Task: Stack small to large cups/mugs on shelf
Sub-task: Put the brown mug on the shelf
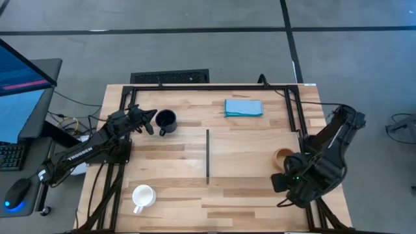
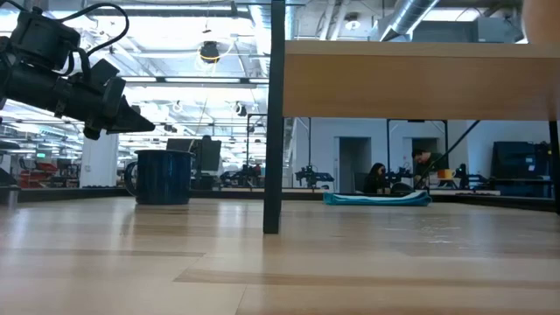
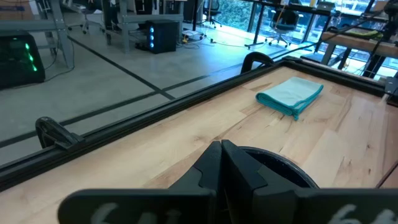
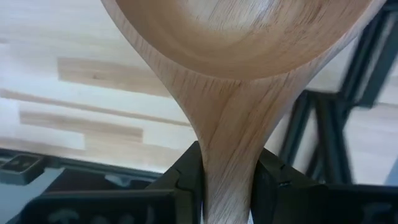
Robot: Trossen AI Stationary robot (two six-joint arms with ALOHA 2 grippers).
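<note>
Two cups are showing on the worktop (image 1: 247,195): one black mug (image 1: 166,120) and one white mug (image 1: 143,195); the right hand holds one tan wooden spoon (image 1: 283,158). One blue folded cloth (image 1: 244,107) is lying there, and one shelf (image 2: 420,80) is standing. Two arms are working, each carrying one hand: left hand (image 1: 147,121), right hand (image 4: 227,180).

High view straight down, far. Low view level across table (image 2: 280,262). Wrist views close over own fingers; left wrist and low share blue cloth (image 3: 291,95).
</note>
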